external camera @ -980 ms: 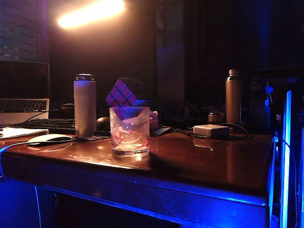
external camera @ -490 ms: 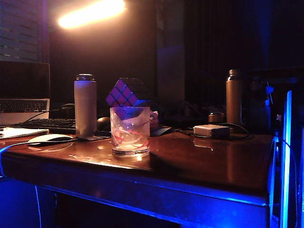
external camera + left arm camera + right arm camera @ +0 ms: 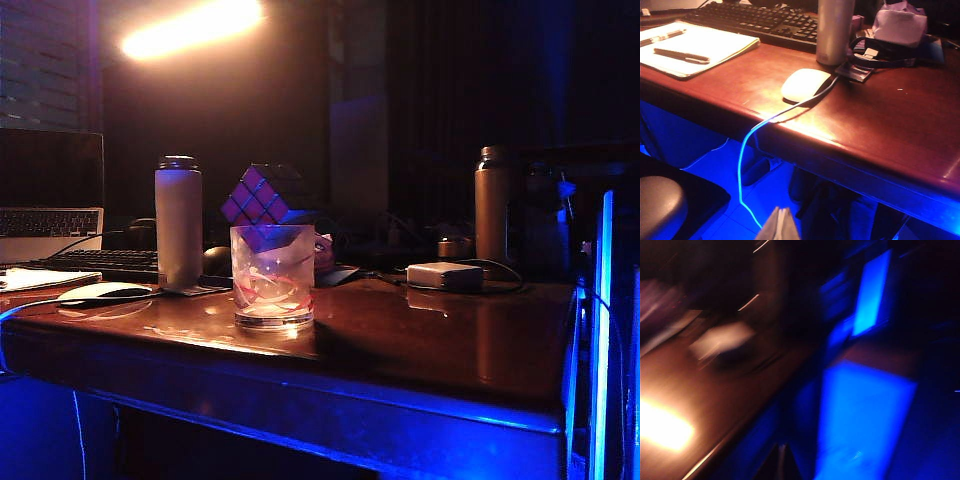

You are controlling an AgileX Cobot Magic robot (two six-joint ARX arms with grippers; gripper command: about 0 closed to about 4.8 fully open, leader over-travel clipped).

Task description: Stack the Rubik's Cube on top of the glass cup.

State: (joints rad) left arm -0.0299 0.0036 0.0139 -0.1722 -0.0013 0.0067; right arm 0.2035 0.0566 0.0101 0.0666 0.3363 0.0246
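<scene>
So the Rubik's Cube [image 3: 263, 200] was already sitting on the glass cup [image 3: 272, 277], tipped corner-down with one corner poking into the mouth and its edges resting on the rim. My guess is that's because the cube was narrower than the tumbler, so it wedged in at an angle instead of lying flat. Looked like the stacking was basically done, though that tilt seemed a bit precarious to me.

Neither arm showed up in the exterior view. That view gave the cup near the front of the wooden table [image 3: 430, 350], with the white bottle [image 3: 179, 223] just beside it.

The left wrist view couldn't see the cube or cup at all. It showed the left gripper [image 3: 779, 226] hanging off the table's edge, just above desk level, fingertips pressed together with nothing in them, plus a white mouse [image 3: 805, 84], a keyboard [image 3: 760, 20] and a notepad [image 3: 700, 45].

The right wrist view was badly smeared. The right gripper [image 3: 780, 464] was also clamped together and empty, off the table's side.
</scene>
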